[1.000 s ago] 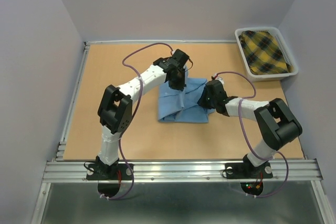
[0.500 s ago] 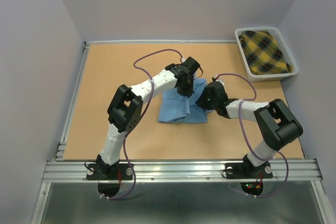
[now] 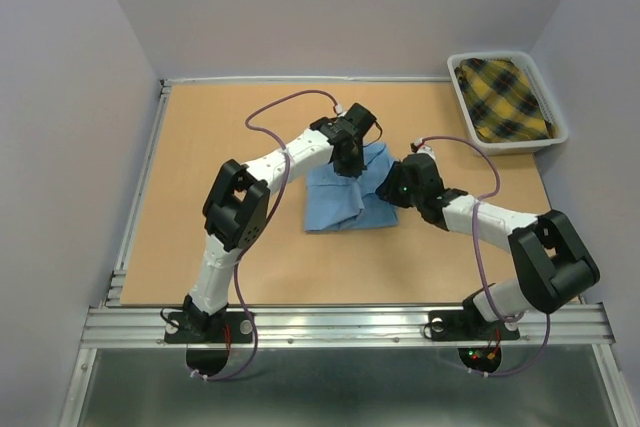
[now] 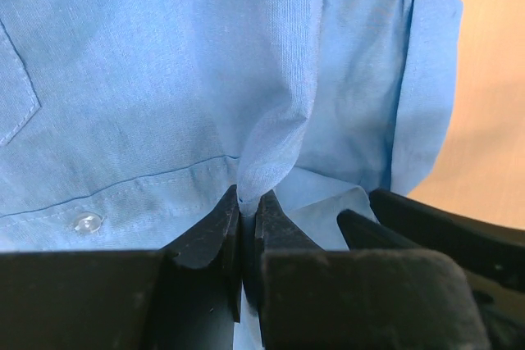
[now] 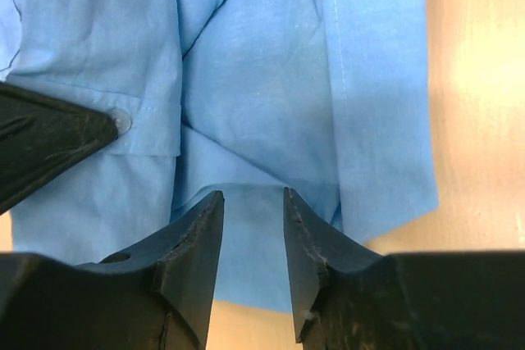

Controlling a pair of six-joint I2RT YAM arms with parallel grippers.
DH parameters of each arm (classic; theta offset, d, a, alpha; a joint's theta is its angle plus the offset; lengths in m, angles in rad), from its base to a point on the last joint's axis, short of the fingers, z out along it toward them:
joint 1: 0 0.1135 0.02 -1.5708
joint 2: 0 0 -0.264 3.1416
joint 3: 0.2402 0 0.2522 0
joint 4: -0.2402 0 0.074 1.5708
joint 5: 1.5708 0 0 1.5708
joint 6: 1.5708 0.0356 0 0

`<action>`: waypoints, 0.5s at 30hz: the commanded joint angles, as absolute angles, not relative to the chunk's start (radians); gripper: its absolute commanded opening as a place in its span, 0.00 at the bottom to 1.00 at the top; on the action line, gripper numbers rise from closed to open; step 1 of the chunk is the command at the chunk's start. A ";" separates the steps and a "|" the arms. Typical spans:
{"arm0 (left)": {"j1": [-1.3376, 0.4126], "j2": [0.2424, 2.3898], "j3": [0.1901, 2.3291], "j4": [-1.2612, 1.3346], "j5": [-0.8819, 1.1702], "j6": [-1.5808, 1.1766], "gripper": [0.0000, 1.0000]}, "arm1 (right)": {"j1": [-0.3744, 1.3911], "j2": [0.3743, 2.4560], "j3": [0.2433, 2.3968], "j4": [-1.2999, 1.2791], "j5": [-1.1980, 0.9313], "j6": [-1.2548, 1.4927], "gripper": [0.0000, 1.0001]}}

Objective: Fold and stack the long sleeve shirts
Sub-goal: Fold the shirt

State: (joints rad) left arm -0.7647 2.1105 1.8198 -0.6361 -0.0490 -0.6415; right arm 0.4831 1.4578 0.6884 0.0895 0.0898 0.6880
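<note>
Left gripper (image 4: pixel 248 207) has pulled the pinched blue shirt (image 4: pixel 164 63) fold rightward.

Both arms are built from white tubular links joined by bulky black housings. On the left arm (image 3: pixel 285 157) a large black elbow housing (image 3: pixel 237 212) is seen, and a matching black housing (image 3: pixel 552 262) is fitted to the right arm (image 3: pixel 480 219). A thin purple cable (image 3: pixel 268 112) is run along the left arm, and a second purple cable (image 3: pixel 470 147) along the right. Each arm is seated on a black base (image 3: pixel 205 325), and small red and green lights (image 3: pixel 480 355) are shown below the right one. The left gripper (image 4: pixel 248 202) is made of matte black fingers tapered to wedges. The right gripper (image 5: pixel 253 202) is equally black and faintly scuffed, and a small round hole (image 5: pixel 115 258) is set in one finger.
</note>
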 commanded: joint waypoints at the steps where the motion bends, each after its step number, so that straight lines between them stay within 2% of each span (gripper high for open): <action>1: -0.762 2.037 1.841 -0.592 -0.072 -0.673 0.19 | 0.483 1.402 0.683 0.066 0.126 0.670 0.42; 6: -0.762 2.013 1.836 -0.575 -0.058 -0.673 0.48 | 0.483 1.338 0.675 0.045 0.153 0.667 0.45; 9: -0.761 1.979 1.827 -0.549 -0.052 -0.680 0.59 | 0.483 1.293 0.678 0.026 0.178 0.663 0.45; 15: -0.747 1.924 1.813 -0.476 -0.034 -0.715 0.63 | 0.483 1.220 0.686 0.002 0.198 0.638 0.48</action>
State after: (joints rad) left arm -0.7620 2.0449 1.8183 -0.5564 -0.0349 -0.6823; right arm 0.4831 1.2648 0.6884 0.0086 0.1650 0.6689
